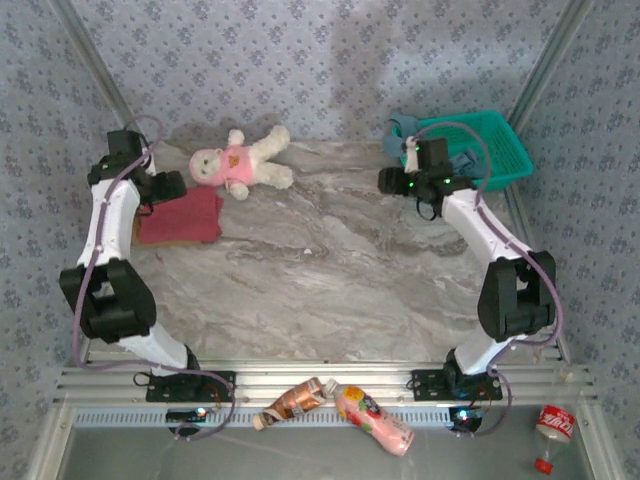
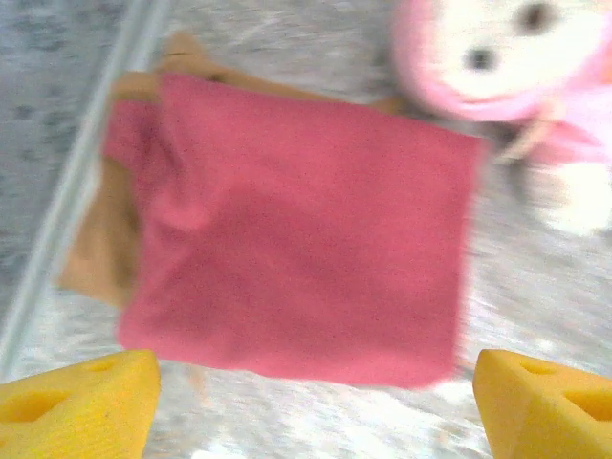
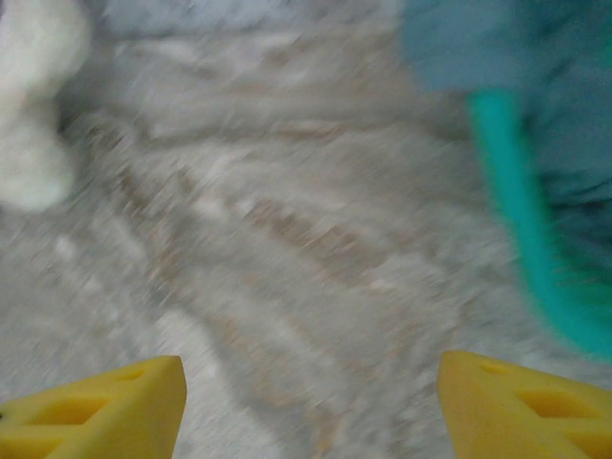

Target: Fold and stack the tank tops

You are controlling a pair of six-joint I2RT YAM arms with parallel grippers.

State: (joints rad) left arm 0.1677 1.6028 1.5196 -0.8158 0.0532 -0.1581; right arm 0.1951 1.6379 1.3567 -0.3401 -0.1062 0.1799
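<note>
Tank tops are lying in two places on the marble-patterned table (image 1: 320,270) as two robot arms are working over it. At the far left, the dark red cloth tank top (image 2: 296,249) is lying as a flat, roughly square fold on top of the tan-brown cloth tank top (image 2: 96,249), whose edges are peeking out along the left side and far corner. The left gripper (image 2: 316,402) is hovering well above this pair, its yellow fingertips (image 2: 76,397) standing wide apart with nothing between them.

The white plush doll in pink clothes (image 1: 240,160) is lying just to the right of the stack, its head almost touching the red top's corner.

Across the table, the dusty blue cloth tank top (image 1: 400,132) is bunching over the left corner of the teal plastic lattice basket (image 1: 500,150) at the far right. The right gripper (image 3: 311,406) is hanging over bare table just beside the basket, its jaws likewise spread and holding nothing; the right wrist view is blurred.

Along the grey ledge by the arm bases, a brown bottle (image 1: 295,400) and a pink bottle (image 1: 375,418) are lying end to end, while a clear bottle with a red label (image 1: 555,425) is lying well apart at the right.
</note>
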